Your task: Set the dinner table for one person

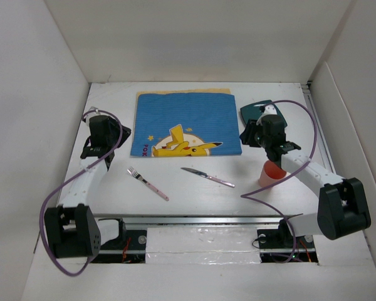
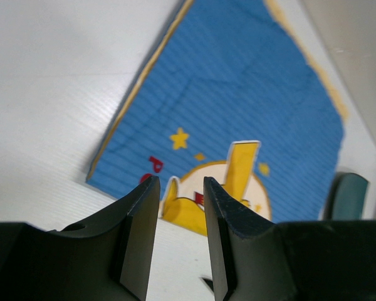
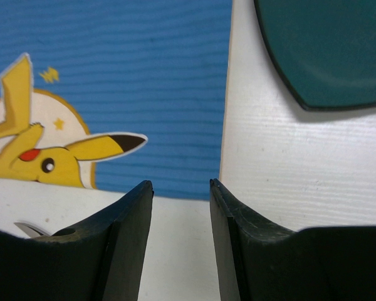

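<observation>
Matte white, the flat rectangular dinner table (image 1: 194, 204) is lying under everything, with the ribbed blue cloth placemat (image 1: 188, 119) sitting toward twelve o'clock. The left gripper (image 2: 180, 188) and right gripper (image 3: 182, 188) are hovering, jaws apart, clamping nothing.

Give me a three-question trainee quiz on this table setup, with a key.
1. True or false: the blue placemat has nothing on it.
2. In the top view, what lies just left of the knife? A cup, B fork, C plate.
3. What do the left gripper and right gripper hold?
Key: 1 true; 2 B; 3 nothing, both stand open and empty.
</observation>
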`<action>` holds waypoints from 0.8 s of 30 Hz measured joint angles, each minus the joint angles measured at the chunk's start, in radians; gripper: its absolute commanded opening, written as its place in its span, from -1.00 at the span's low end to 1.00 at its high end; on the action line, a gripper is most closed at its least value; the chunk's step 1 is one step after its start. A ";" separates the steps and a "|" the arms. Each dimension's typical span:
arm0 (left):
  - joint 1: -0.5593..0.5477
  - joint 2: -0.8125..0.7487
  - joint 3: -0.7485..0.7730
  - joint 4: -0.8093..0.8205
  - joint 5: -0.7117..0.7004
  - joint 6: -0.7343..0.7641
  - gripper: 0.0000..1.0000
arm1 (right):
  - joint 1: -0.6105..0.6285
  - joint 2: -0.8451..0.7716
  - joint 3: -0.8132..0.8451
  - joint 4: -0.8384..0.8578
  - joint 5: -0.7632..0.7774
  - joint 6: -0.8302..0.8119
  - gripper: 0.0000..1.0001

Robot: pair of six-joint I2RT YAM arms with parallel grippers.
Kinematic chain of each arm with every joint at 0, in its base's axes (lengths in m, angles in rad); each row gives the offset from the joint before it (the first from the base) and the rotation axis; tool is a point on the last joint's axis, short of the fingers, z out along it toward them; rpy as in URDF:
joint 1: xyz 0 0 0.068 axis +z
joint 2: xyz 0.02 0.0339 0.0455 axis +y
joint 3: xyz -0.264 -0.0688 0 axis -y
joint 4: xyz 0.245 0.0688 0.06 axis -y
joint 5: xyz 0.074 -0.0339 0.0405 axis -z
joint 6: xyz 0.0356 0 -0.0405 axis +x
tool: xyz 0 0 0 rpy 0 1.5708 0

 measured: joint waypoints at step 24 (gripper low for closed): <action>-0.101 -0.457 -0.142 0.043 0.493 0.181 -0.57 | -0.584 0.291 0.098 0.117 -0.220 0.255 0.26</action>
